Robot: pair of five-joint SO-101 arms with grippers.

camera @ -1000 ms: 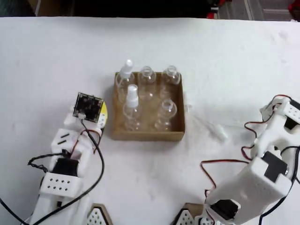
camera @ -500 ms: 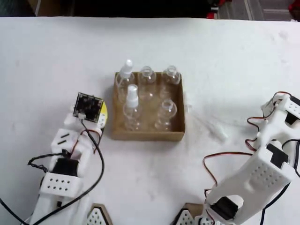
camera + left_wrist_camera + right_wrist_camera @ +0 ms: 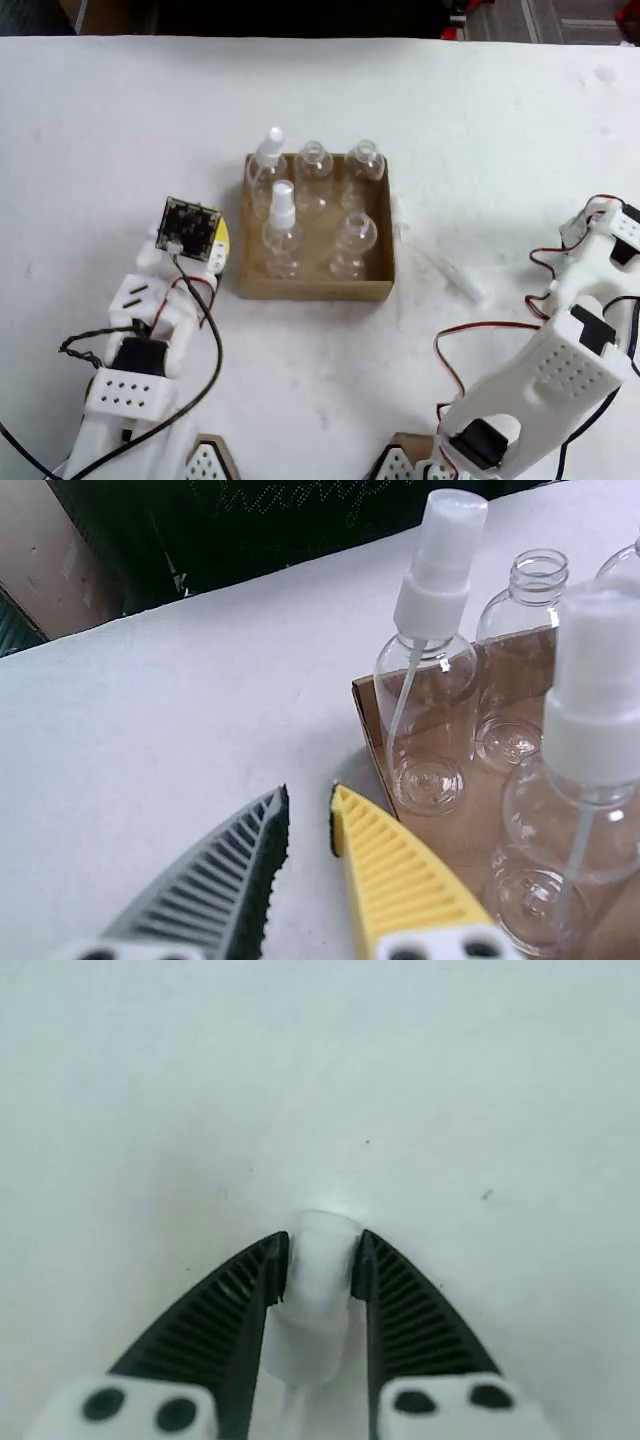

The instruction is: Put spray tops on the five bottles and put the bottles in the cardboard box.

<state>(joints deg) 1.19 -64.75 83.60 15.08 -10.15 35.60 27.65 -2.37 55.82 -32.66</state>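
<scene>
At nine o'clock from the box (image 3: pixel 315 291), the left gripper (image 3: pixel 308 798) rests slightly parted and empty. Five bottles (image 3: pixel 354 238) stand inside, two of them capped. Out at three o'clock, the right gripper (image 3: pixel 320 1245) pinches a spray top (image 3: pixel 320 1272) lying on the table (image 3: pixel 120 110). It looks like light, slick plastic, probably best held at its collar.

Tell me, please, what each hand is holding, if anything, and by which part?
The right hand grips a small white plastic spray top across its thick head, pinched from both sides. The left hand holds nothing.
</scene>
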